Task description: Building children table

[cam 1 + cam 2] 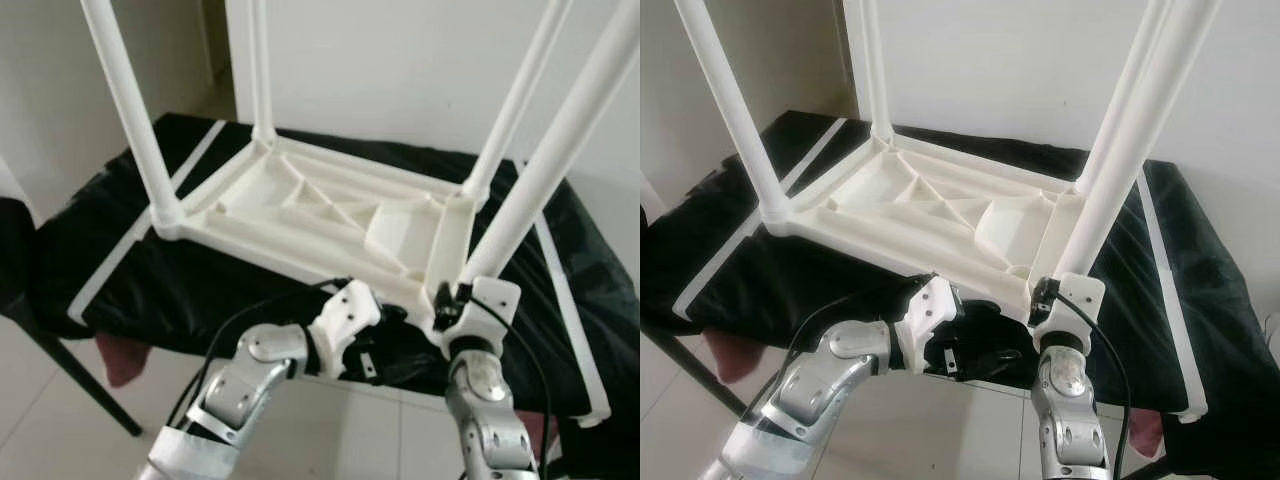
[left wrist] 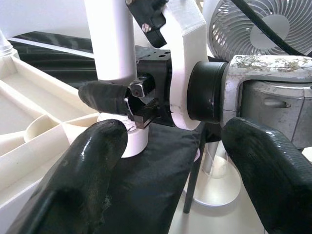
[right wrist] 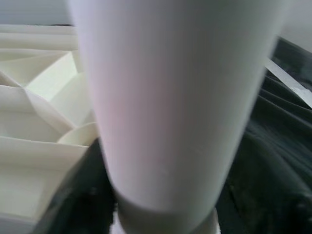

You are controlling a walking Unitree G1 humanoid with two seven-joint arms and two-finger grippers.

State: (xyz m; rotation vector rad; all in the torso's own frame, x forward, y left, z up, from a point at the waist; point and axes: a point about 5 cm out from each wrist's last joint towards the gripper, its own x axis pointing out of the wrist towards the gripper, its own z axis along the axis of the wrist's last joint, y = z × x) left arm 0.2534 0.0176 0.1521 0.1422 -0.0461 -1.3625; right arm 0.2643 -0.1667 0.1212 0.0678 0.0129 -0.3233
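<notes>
A white plastic children's table [image 1: 300,205] lies upside down on a black-covered surface, with its legs pointing up. My right gripper [image 1: 450,298] is shut on the near right leg [image 1: 560,150] just above its socket at the table's corner. From the left wrist camera, one of the right gripper's black fingers [image 2: 105,95] wraps the leg [image 2: 112,39]. The same leg [image 3: 175,97] is close up to the right wrist camera. My left gripper [image 2: 180,170] is open, low at the table's near edge, just left of the right gripper and touching nothing.
The black cloth [image 1: 180,280] has white tape stripes and drops off at its near edge onto pale floor tiles. A white wall stands close behind. A reddish item [image 1: 120,360] lies underneath. A white fan [image 2: 253,29] stands beyond the right wrist.
</notes>
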